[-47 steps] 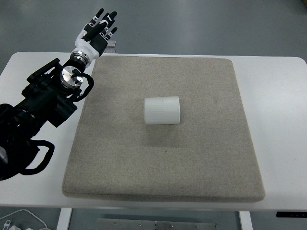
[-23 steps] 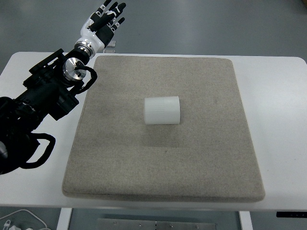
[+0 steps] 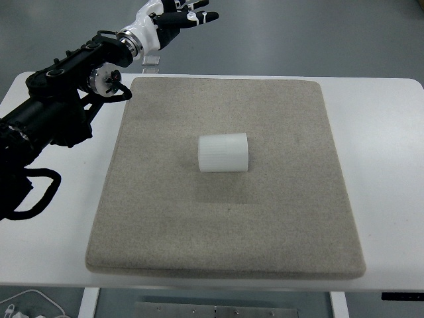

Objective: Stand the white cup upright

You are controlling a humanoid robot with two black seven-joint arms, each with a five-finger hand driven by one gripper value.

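1. Cable, thin and white (image 3: pixel 26 299), curls at the lower left corner, below the near edge of the white rectangular table (image 3: pixel 391 165); one cable shows there.
2. Covering most of the tabletop is one square grey felt mat (image 3: pixel 225 225), its near edge lying just inside the table's near edge, with bare white table left as strips on the left and right sides.
3. One ribbed white plastic cup (image 3: pixel 224 153) lies on its side near the middle of the mat, its axis running left to right; which end is its mouth cannot be told, and nothing can be seen inside it.
4. Open felt surrounds the cup on every side: it is well apart from all four mat edges and touches nothing but the mat.
5. One black jointed robot arm (image 3: pixel 59 119) comes in from the left edge and reaches up over the table's far left corner, beside the mat's left edge.
6. At its end the left hand (image 3: pixel 169 18), white and black with five fingers, is beyond the table's far edge, well apart from the cup; its fingers (image 3: pixel 199 14) are stretched out toward the right and hold nothing.
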